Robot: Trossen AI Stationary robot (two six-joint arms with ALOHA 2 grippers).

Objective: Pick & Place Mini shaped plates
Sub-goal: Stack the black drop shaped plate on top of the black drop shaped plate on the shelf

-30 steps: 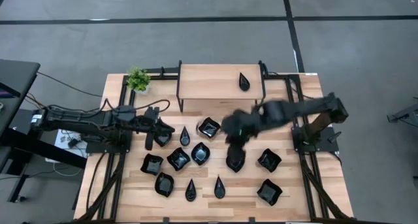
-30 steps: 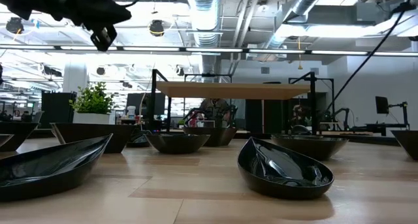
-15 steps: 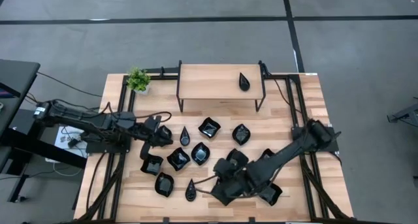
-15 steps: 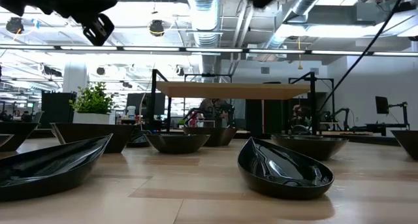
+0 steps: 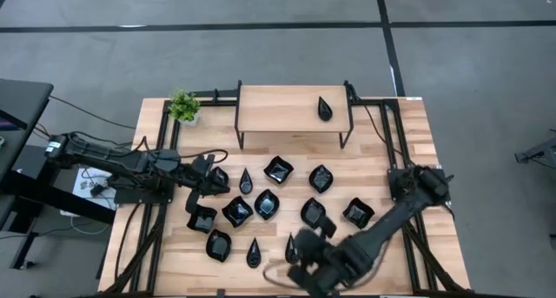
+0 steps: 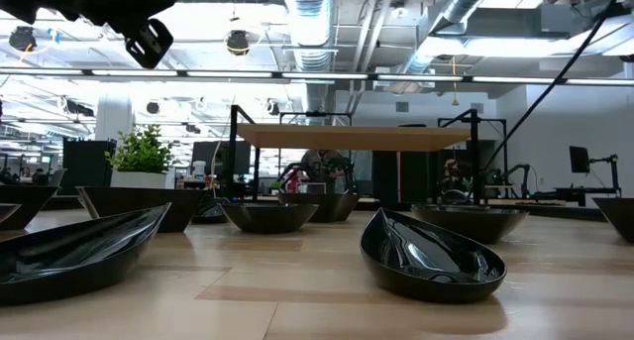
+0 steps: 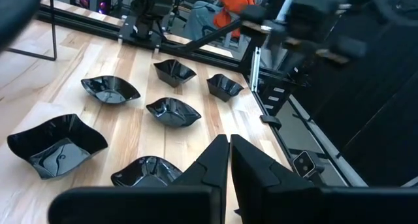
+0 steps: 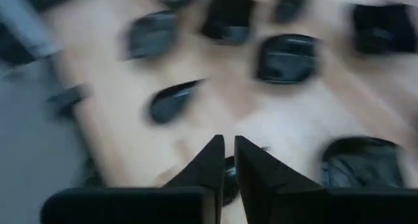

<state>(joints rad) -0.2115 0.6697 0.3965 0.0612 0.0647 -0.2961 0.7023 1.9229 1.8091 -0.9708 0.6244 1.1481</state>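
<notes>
Your right gripper (image 8: pixel 226 160), fingers nearly pressed together and empty, sits over the desk's (image 5: pixel 408 133) front edge; your left gripper (image 7: pixel 229 160) waits pressed together. Next, open over a teardrop plate (image 5: pixel 292 248).

Bright overhead ceiling glare at table level, glossy reflections, right wrist view heavily, probably motion, blurred.

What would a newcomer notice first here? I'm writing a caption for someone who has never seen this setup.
First, the scatter of glossy black mini shaped plates across the middle of the wooden table, with one teardrop plate alone on the raised shelf at the back. Next, the right arm stretched along the front edge, its pincer well above the plates. The small green plant marks the back left corner.
</notes>
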